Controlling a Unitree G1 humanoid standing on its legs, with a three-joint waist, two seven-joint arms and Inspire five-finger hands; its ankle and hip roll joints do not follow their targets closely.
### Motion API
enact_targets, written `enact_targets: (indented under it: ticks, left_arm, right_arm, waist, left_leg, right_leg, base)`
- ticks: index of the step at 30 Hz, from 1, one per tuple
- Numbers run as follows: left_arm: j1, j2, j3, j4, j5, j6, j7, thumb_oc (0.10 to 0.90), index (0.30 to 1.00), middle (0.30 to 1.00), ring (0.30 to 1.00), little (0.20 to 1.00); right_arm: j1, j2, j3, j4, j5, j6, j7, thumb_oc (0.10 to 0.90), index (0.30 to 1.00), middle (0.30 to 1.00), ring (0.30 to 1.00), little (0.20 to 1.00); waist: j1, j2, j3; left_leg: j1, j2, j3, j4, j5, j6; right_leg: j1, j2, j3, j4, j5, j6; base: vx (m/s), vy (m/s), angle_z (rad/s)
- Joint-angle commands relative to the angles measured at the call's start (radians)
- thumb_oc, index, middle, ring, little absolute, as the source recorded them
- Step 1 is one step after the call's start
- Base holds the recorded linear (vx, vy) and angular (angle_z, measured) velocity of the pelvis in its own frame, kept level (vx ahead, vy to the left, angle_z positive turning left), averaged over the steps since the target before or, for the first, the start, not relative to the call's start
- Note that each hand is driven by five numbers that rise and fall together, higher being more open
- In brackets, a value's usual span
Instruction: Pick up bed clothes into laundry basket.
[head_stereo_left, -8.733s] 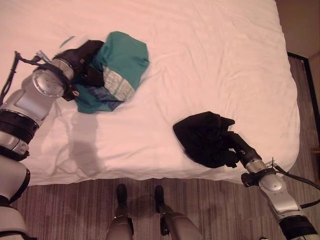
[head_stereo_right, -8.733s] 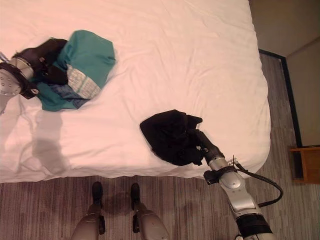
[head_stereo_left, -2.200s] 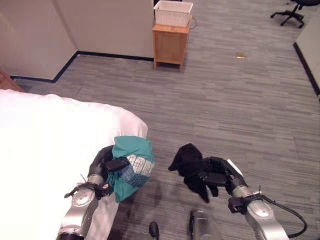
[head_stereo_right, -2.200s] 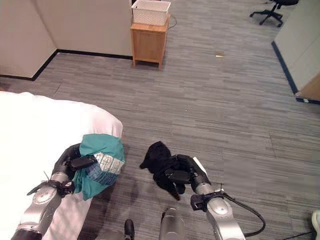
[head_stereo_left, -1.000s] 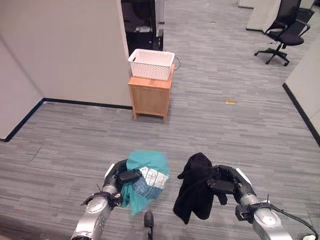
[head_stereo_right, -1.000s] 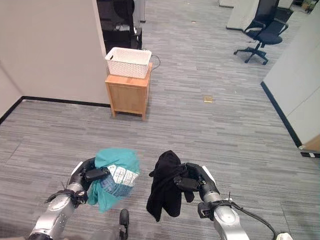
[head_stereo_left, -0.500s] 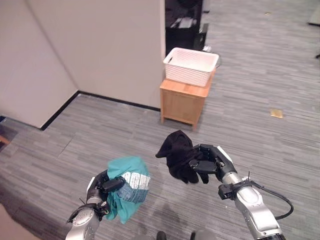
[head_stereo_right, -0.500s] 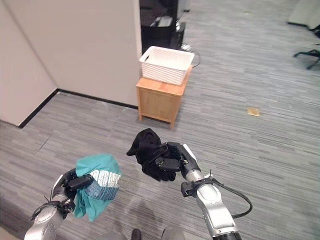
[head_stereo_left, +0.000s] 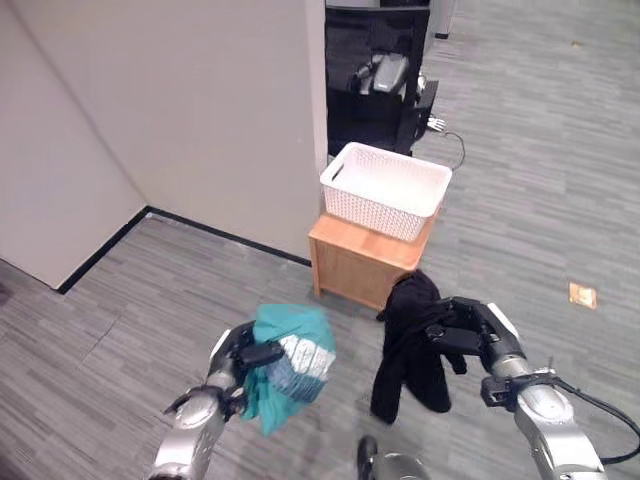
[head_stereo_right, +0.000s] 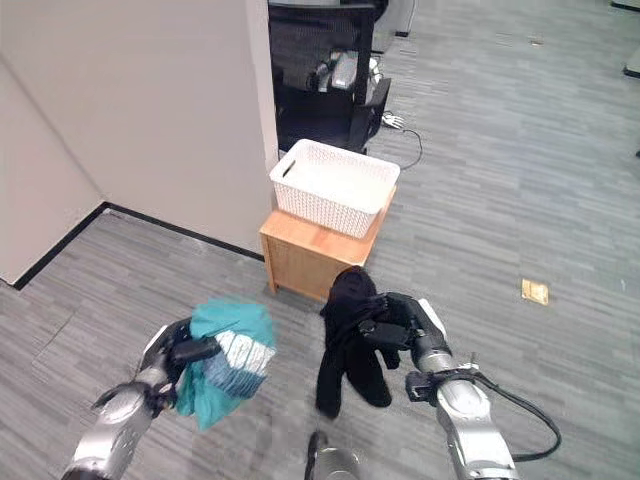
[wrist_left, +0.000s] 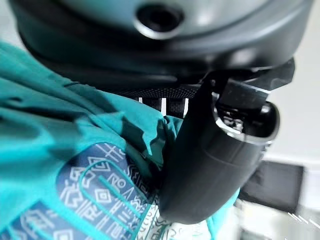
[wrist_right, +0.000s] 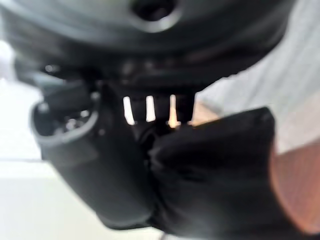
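Clothes riding toward the basket, one bundle per hand

The left hand (head_stereo_left: 232, 358) is clutching a teal patterned garment (head_stereo_left: 285, 365), its thumb (wrist_left: 215, 165) and fingers curled into the bunched cloth in its own wrist view. The right hand (head_stereo_left: 468, 332) is gripping a black garment (head_stereo_left: 408, 345), fingers wrapped round the upper folds. Both bundles are hanging above the grey plank floor (head_stereo_left: 150, 310), short of the white laundry basket (head_stereo_left: 385, 189), which is sitting on a small wooden cabinet (head_stereo_left: 362, 262) beside the wall (head_stereo_left: 170, 110).

The step in hand looks like the carry and approach. Doing it well probably means closing in until each hand is over the basket's open rim, not merely beside the cabinet, and raising the wrists so the dangling tails clear the near wall before any release. The black piece is nearer and seems the natural first drop.

The black garment is hanging long and narrow, its long axis roughly vertical, loose end pointing at the floor. The teal one is balled up, with a short tail drooping downward.
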Motion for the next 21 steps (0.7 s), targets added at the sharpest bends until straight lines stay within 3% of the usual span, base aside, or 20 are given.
enact_targets:
  ticks: [1,2,3,4,5,7,8,12,14,21]
  left_arm:
    - [-0.084,0.095,0.032,-0.104,-0.035,-0.094,0.007,0.400,0.300,0.300,0.300,0.300]
    - [-0.108,0.097,0.016,-0.099,-0.045,-0.098,0.010,0.400,0.300,0.300,0.300,0.300]
    - [-0.109,0.096,0.015,-0.097,-0.046,-0.099,0.010,0.400,0.300,0.300,0.300,0.300]
    - [-0.139,0.092,-0.015,-0.090,-0.055,-0.103,0.012,0.400,0.300,0.300,0.300,0.300]
    - [-0.151,0.084,-0.030,-0.086,-0.058,-0.105,0.008,0.400,0.300,0.300,0.300,0.300]
    - [-0.152,0.077,-0.038,-0.081,-0.060,-0.107,0.005,0.400,0.300,0.300,0.300,0.300]
    - [-0.159,0.059,-0.063,-0.074,-0.069,-0.108,-0.001,0.400,0.300,0.300,0.300,0.300]
    - [-0.158,0.044,-0.081,-0.069,-0.077,-0.105,-0.015,0.400,0.300,0.300,0.300,0.300]
    - [-0.168,0.041,-0.096,-0.063,-0.078,-0.104,-0.016,0.400,0.300,0.300,0.300,0.300]
    - [-0.190,0.075,-0.132,-0.070,-0.087,-0.099,-0.018,0.400,0.300,0.300,0.300,0.300]
  right_arm:
    - [-0.104,-0.038,-0.016,-0.113,0.066,-0.127,-0.047,0.400,0.300,0.300,0.300,0.300]
    - [-0.115,-0.039,-0.011,-0.110,0.066,-0.137,-0.051,0.400,0.300,0.300,0.300,0.300]
    - [-0.115,-0.040,-0.011,-0.109,0.066,-0.138,-0.051,0.400,0.300,0.300,0.300,0.300]
    - [-0.108,-0.045,-0.002,-0.109,0.052,-0.140,-0.046,0.400,0.300,0.300,0.300,0.300]
    - [-0.098,-0.053,-0.002,-0.108,0.039,-0.137,-0.037,0.400,0.300,0.300,0.300,0.300]
    - [-0.090,-0.057,-0.006,-0.110,0.031,-0.133,-0.029,0.400,0.300,0.300,0.300,0.300]
    - [-0.076,-0.065,-0.007,-0.108,0.010,-0.129,-0.016,0.400,0.300,0.300,0.300,0.300]
    - [-0.051,-0.055,-0.016,-0.116,-0.008,-0.119,-0.002,0.400,0.300,0.300,0.300,0.300]
    - [-0.068,-0.043,-0.013,-0.117,-0.023,-0.121,-0.008,0.400,0.300,0.300,0.300,0.300]
    - [-0.177,-0.088,-0.014,-0.103,-0.017,-0.134,-0.048,0.400,0.300,0.300,0.300,0.300]
  waist:
    - [0.033,-0.090,-0.038]
    - [0.052,-0.088,-0.036]
    - [0.057,-0.090,-0.035]
    - [0.055,-0.071,-0.045]
    - [0.060,-0.064,-0.052]
    - [0.062,-0.062,-0.054]
    - [0.064,-0.046,-0.071]
    - [0.053,-0.032,-0.091]
    - [0.050,-0.030,-0.112]
    - [0.061,-0.034,-0.142]
  left_leg:
    - [-0.041,-0.018,0.085,-0.185,-0.086,0.068]
    - [-0.099,0.015,0.114,-0.349,-0.098,0.063]
    - [-0.089,0.014,0.120,-0.360,-0.098,0.062]
    - [-0.060,0.043,0.129,-0.596,-0.107,0.060]
    - [-0.040,0.038,0.118,-0.740,-0.109,0.058]
    - [-0.004,0.031,0.112,-0.814,-0.102,0.053]
    - [0.019,0.022,0.073,-0.945,-0.060,0.029]
    - [0.067,0.003,0.074,-0.979,-0.080,0.030]
    - [0.112,-0.021,0.081,-1.020,-0.105,0.060]
    - [0.172,-0.051,0.127,-1.080,-0.128,0.098]
  right_leg:
    - [0.137,-0.028,0.080,-0.271,0.128,0.117]
    - [0.169,-0.029,0.096,-0.274,0.110,0.128]
    - [0.171,-0.032,0.100,-0.273,0.108,0.128]
    - [0.183,-0.029,0.111,-0.273,0.080,0.144]
    - [0.199,-0.034,0.120,-0.275,0.067,0.154]
    - [0.211,-0.040,0.125,-0.274,0.058,0.158]
    - [0.229,-0.044,0.131,-0.274,0.047,0.166]
    - [0.256,-0.047,0.148,-0.271,0.020,0.171]
    - [0.247,-0.069,0.169,-0.245,0.018,0.185]
    - [0.219,-0.101,0.211,-0.217,0.024,0.213]
  base:
    - [0.51,-0.067,-0.95]
    - [0.38,-0.014,-1.09]
    - [0.51,0.135,-0.72]
    - [0.40,0.170,-0.77]
    - [0.40,0.171,-0.65]
    - [0.26,0.116,-0.43]
    - [0.37,0.178,-0.28]
    - [0.26,0.146,-0.33]
    - [0.22,0.195,-0.04]
    - [0.10,0.107,-0.13]
